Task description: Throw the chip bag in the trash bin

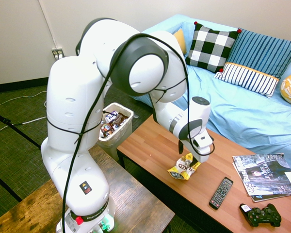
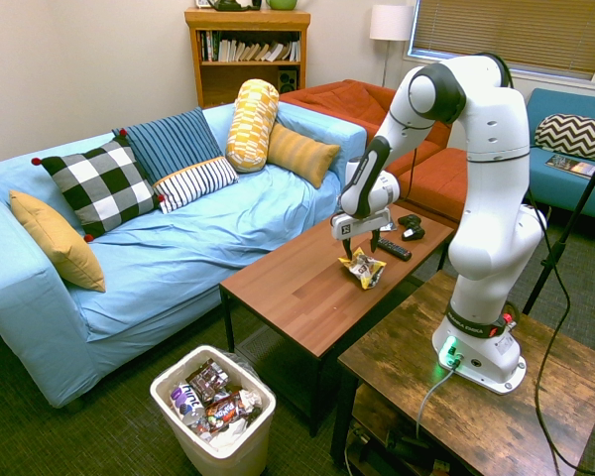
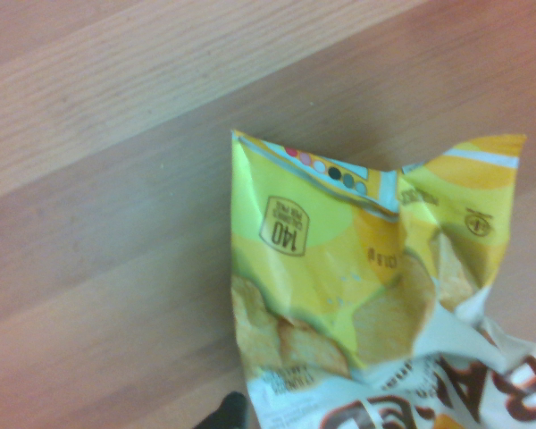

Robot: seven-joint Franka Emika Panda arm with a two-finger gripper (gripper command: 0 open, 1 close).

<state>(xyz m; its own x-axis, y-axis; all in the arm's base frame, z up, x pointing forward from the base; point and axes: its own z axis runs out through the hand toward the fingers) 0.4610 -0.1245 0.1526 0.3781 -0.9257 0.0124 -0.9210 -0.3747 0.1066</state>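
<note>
Crumpled yellow and white foil chip bag [image 3: 375,295] fills my wrist view, lying on the reddish-brown wooden coffee table [image 1: 150,145] with its printed face up and one silvery edge standing off the wood. From the exterior views I see the white arm's gripper [image 2: 361,241] pointing straight down right over the bag, its fingers spread apart on either side and holding nothing yet; whether the tips have touched the foil I cannot tell.

What worries me here is the grip — the bag is puffy, slick and uneven, so if the fingers close on a raised corner alone, I judge it could slide out or tear free on the lift. Coming down too far would jam the tips into the table; closing too high would only pinch air.

Further along the table lie a black remote control [image 1: 221,192], a black game controller [image 1: 260,215] and a glossy magazine [image 1: 264,177], all well apart from the bag, so I do not expect them to interfere.

By the table's near end stands the small white plastic trash bin [image 2: 214,413], already holding dark candy wrappers. It sits on the floor below table level, close to the table's corner — a release made too early, I think, would drop the bag on the table or the carpet instead.
</note>
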